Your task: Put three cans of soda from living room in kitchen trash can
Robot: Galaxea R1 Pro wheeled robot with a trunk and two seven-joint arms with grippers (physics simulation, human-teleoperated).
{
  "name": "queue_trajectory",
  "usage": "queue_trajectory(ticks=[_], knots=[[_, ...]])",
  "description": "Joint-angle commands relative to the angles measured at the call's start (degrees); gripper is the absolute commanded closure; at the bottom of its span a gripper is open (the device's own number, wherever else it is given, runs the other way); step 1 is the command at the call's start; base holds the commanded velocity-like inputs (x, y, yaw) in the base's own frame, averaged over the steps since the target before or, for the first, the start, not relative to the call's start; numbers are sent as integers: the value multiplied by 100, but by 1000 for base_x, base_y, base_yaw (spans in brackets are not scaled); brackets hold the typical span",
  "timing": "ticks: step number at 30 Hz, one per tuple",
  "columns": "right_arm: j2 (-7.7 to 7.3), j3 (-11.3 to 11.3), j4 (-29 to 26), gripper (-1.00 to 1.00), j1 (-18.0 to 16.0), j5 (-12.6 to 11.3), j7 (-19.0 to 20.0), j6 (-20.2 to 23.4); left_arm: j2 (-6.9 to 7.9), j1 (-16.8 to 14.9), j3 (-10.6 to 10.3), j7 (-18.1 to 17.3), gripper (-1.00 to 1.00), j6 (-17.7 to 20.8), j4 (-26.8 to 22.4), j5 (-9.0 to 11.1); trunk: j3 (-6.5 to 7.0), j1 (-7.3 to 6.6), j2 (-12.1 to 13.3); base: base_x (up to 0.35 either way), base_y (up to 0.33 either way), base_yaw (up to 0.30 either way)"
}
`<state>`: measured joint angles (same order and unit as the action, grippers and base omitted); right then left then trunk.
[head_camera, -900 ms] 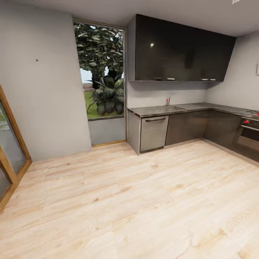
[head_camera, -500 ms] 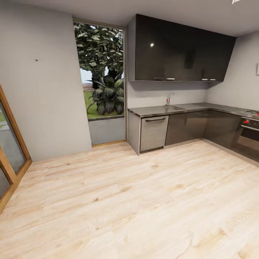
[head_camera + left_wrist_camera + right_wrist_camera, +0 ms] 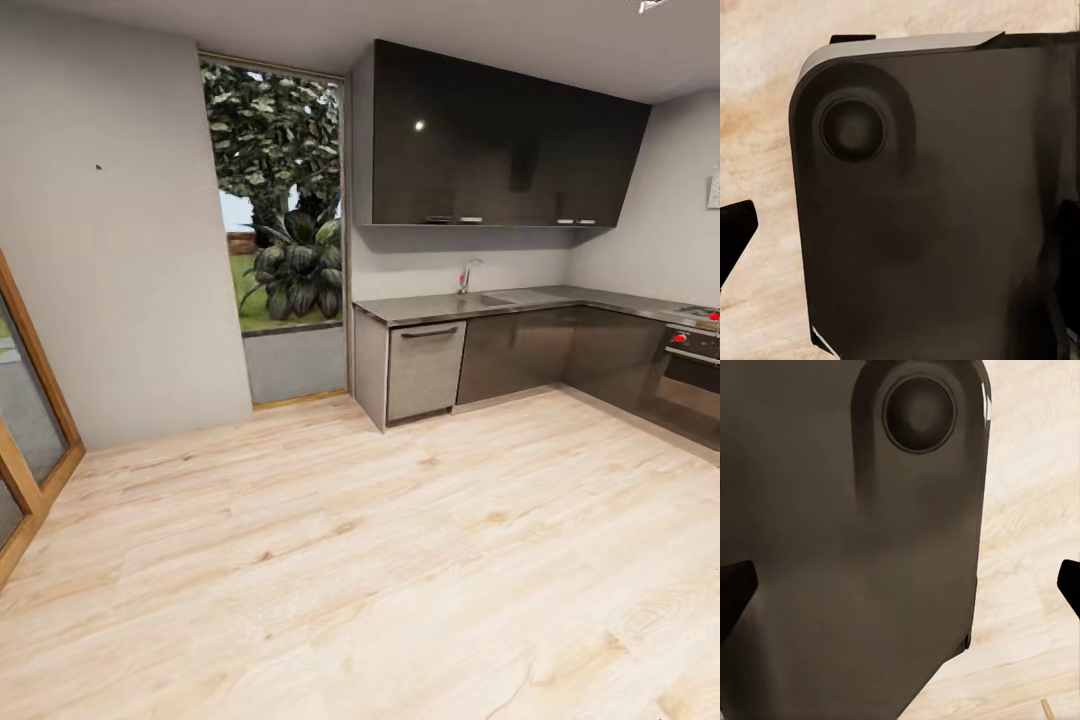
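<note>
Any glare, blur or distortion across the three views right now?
Head view: sharp, a small specular glint on the glossy upper cabinets, soft reflections on the lower cabinet fronts, and walls leaning from wide-angle distortion. Left wrist view: a dark robot body panel close up and soft, wood floor behind blurred. Right wrist view: a similar dark panel, smooth shading, a small white glint on its upper right edge.

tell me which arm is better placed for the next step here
Neither, as far as I can judge. The head view shows the kitchen across open wood floor, with nothing there to grasp yet. Both wrist views look at dark robot bodywork over floor. The next step looks like driving, not reaching.
</note>
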<state>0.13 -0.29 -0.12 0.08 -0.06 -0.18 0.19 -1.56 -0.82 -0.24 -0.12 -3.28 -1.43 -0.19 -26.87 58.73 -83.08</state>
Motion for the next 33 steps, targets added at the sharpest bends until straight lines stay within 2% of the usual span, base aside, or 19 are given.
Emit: queue_trajectory(ticks=[1,11,16,20,22,24,28,33], knots=[[-2,1,1,-100,-1,-4,16,-1,-10,1,-4,-2,-100,-33,-12,-3,4,0,0,0,0,-184],[-85,-35,-3,-100,-1,-2,48,-7,-33,-3,-19,42,-100,-136,-58,-7,44,0,0,62,0,-234],[-144,-40,-6,-100,-3,-7,50,-17,-34,-6,-24,54,-100,-129,-433,-9,60,0,0,249,0,-271],[-161,-41,-12,-100,-1,-6,46,-24,-36,-6,-60,61,-100,-123,-624,-149,71,0,0,313,0,-280],[-173,-41,-24,-100,-1,-4,53,-24,-37,-6,-81,63,-100,-120,-694,-323,75,0,0,332,0,-283],[-181,-41,-28,-100,0,-3,57,-25,-37,-6,-96,64,-100,-116,-727,-392,76,0,0,337,0,-283],[-199,-41,-42,-100,-1,-3,61,-27,-34,-6,-113,51,-100,-110,-923,-441,78,0,0,340,0,-284],[-277,-41,-331,-100,-4,-2,43,-47,-35,-6,-121,31,-100,-71,-1424,-461,78,0,0,342,0,-284]])
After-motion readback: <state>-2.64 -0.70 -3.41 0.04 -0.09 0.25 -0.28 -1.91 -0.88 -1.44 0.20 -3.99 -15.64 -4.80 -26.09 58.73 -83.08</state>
